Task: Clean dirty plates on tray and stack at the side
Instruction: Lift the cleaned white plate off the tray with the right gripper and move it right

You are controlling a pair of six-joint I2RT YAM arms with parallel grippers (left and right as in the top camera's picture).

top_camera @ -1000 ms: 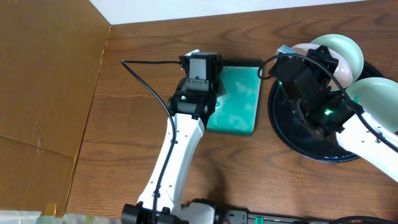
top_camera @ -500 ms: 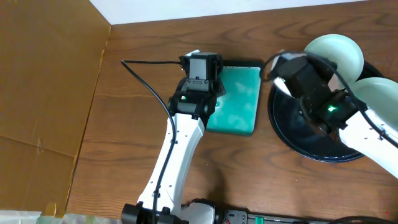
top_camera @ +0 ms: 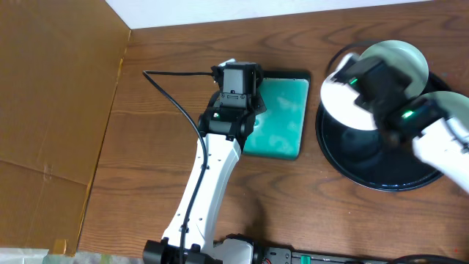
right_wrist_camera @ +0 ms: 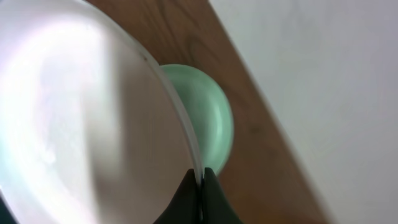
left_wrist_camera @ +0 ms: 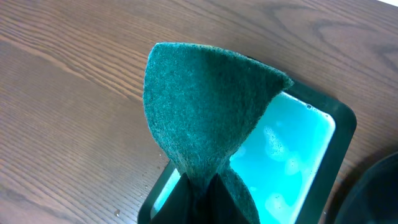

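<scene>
My right gripper (right_wrist_camera: 200,177) is shut on the rim of a white plate (right_wrist_camera: 81,118) and holds it lifted and tilted over the black tray (top_camera: 352,158). In the overhead view this held plate (top_camera: 338,99) is blurred by motion. A second plate (top_camera: 407,60) rests at the tray's far side and also shows in the right wrist view (right_wrist_camera: 208,115). A third plate (top_camera: 451,117) lies at the tray's right. My left gripper (left_wrist_camera: 208,186) is shut on a teal scrub cloth (left_wrist_camera: 199,106) and holds it above the small teal rectangular tray (left_wrist_camera: 298,162).
The teal rectangular tray (top_camera: 282,117) lies left of the black tray. A black cable (top_camera: 172,95) runs over the table to the left arm. Brown cardboard (top_camera: 51,110) covers the left side. A white wall (top_camera: 293,9) borders the far edge.
My right gripper has lifted the plate off the black tray and swung it to the left and towards the front. The left arm has not moved.
</scene>
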